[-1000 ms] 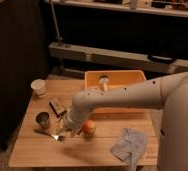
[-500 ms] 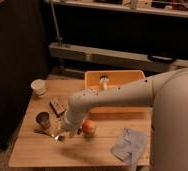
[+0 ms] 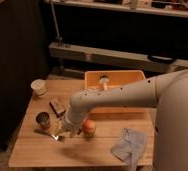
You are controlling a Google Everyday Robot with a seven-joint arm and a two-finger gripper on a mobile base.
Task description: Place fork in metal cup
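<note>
The fork (image 3: 48, 133) lies flat on the wooden table (image 3: 82, 155) near its front left, dark handle pointing left and shiny head at the right end. Just behind the fork stands the metal cup (image 3: 43, 119), upright. My gripper (image 3: 67, 131) hangs low over the table at the fork's head end, right of the metal cup. The pale arm (image 3: 112, 97) reaches in from the right and hides its wrist.
A white cup (image 3: 38, 87) stands at the back left. A brown block (image 3: 57, 107) lies behind the gripper. An orange round object (image 3: 89, 128) sits just right of the gripper. An orange tray (image 3: 114, 80) is at the back and a blue cloth (image 3: 129, 145) at the front right.
The arm has barely moved, keeping the gripper at the fork's head. The fork and the cups have not moved.
</note>
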